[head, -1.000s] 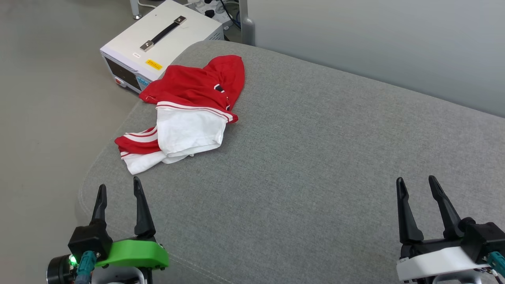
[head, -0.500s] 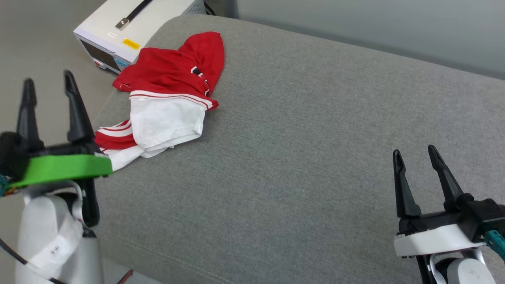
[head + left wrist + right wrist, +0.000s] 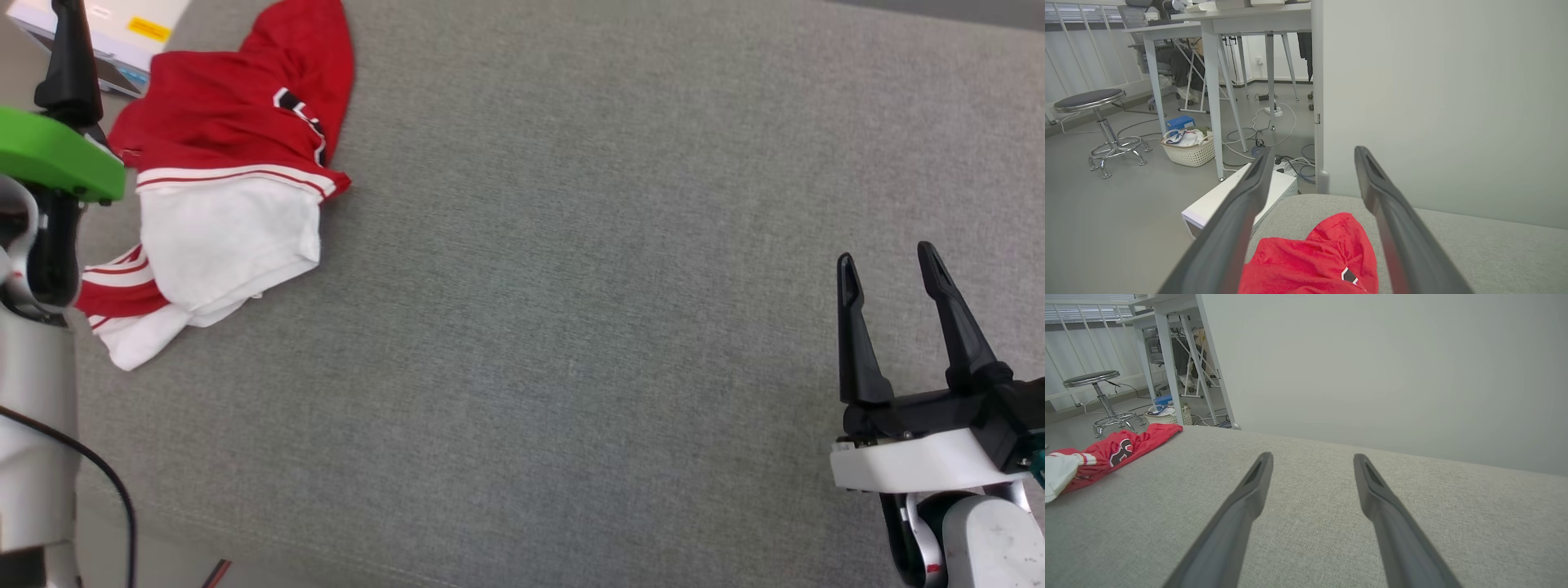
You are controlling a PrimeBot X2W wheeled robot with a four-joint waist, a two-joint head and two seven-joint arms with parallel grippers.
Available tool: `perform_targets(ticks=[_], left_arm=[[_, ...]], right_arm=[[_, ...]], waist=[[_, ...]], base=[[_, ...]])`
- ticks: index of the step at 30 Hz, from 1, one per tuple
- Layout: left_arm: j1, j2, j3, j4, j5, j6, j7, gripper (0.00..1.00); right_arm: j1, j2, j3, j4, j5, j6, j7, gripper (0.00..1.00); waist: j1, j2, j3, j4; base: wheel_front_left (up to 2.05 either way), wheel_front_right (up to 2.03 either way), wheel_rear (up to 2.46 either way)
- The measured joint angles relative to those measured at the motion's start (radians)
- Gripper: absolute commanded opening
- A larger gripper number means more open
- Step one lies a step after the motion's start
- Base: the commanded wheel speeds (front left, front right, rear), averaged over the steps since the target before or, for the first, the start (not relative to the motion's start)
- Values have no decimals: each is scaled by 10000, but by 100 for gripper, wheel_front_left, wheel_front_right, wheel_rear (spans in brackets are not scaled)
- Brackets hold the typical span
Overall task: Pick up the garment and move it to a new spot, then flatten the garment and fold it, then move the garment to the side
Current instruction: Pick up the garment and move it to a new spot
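The garment lies crumpled at the far-left corner of the grey padded surface, close to the left edge. It's nowhere near flat yet. The red body is bunched at the far end, w/ a bit of black lettering showing. A white sleeve is folded over the middle, and striped trim and more white trail toward the near-left. The long axis runs roughly far-to-near in head view, slanting left as it comes closer. Beyond the far-left corner, off the surface, sits a white box w/ a yellow label.

The left gripper is spread wide w/ nothing between its fingers. In its wrist view the red cloth sits low between the two fingers, so the shirt is ahead of it and below. The fingers themselves aim out over the far end toward the wall rather than down at the fabric. How high it hangs over the cloth can't be read well, prob. clear of it.

The right gripper is also spread and empty, at the near-right, well apart from the shirt across bare padding.

The left arm is plainly nearer, so the pickup looks to be its job. Likely need: tip the fingers down and pinch the red bunch. The right arm would have to cross most of the surface to help.
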Motion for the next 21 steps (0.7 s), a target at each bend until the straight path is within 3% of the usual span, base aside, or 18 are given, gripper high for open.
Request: perform_targets(ticks=[5,9,10,11,17,21], left_arm=[[-735,888,-1106,1049,-1350,-8,2318,100],[-1152,1204,-1990,1580,-2393,-8,4405,100],[-1374,1511,-2520,2004,-2796,-8,5645,100],[-1435,1624,-2702,2153,-2872,-8,6050,100],[-1594,1824,-3735,2648,-3430,-8,7762,100],[-1592,1900,-4548,3112,-3356,-10,8353,100]], right_arm=[[-228,-19,33,-96,-67,0,-2,100],[-359,-65,13,-146,-84,2,-2,100],[-413,-136,19,-163,-84,2,-2,100],[-442,-161,17,-169,-84,0,-2,100],[-593,-196,0,-199,-84,2,0,100],[-680,-201,44,-196,-84,0,0,100]], waist=[[0,0,514,-268],[0,0,854,-430],[0,0,1071,-518],[0,0,1141,-547],[0,0,1446,-669],[-1,0,1603,-728]], base=[[0,0,0],[0,0,0],[0,0,0],[0,0,0],[0,0,0],[0,0,0]])
